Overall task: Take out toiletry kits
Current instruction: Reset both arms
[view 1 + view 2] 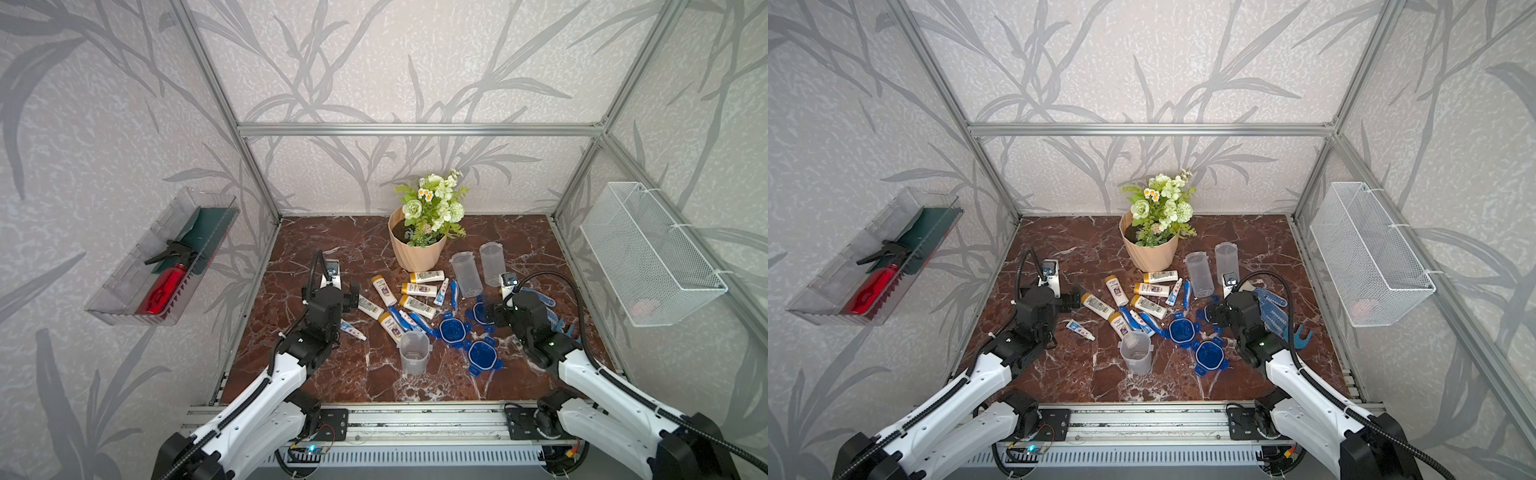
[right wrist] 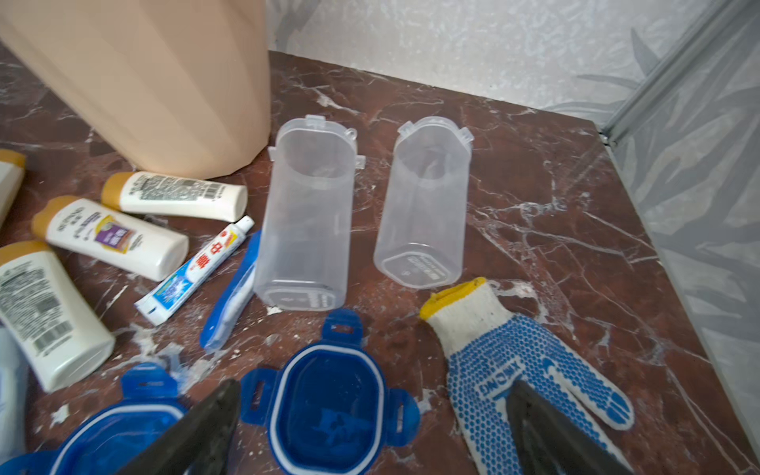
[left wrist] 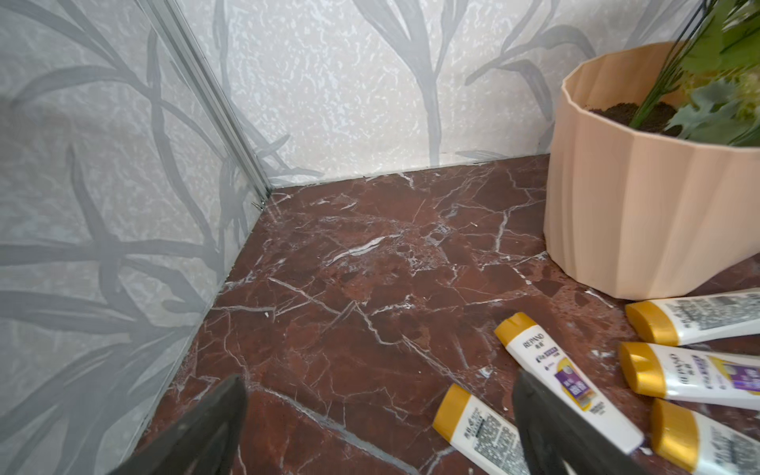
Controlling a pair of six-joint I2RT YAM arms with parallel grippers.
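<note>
The toiletry kits lie loose in the middle of the marble table (image 1: 324, 374): white bottles with gold caps (image 1: 384, 291) (image 3: 565, 378) (image 2: 111, 238), small toothpaste tubes (image 1: 353, 330) (image 2: 197, 267) and slim blue toothbrushes (image 1: 454, 293) (image 2: 230, 304). My left gripper (image 1: 354, 294) (image 3: 380, 411) hovers open at the left edge of the pile, with one bottle (image 3: 481, 432) lying between its fingers, untouched. Over a blue lid (image 2: 329, 411), my right gripper (image 1: 496, 313) (image 2: 372, 419) stands open, holding nothing.
Three clear jars stand open, two at the back right (image 1: 466, 274) (image 1: 492, 264) and one in front (image 1: 413, 352). Blue clip lids (image 1: 454, 330) (image 1: 482, 355) and a dotted glove (image 2: 514, 357) lie by the right arm. A flower pot (image 1: 417, 249) stands behind; a wire basket (image 1: 652, 257) hangs on the right wall.
</note>
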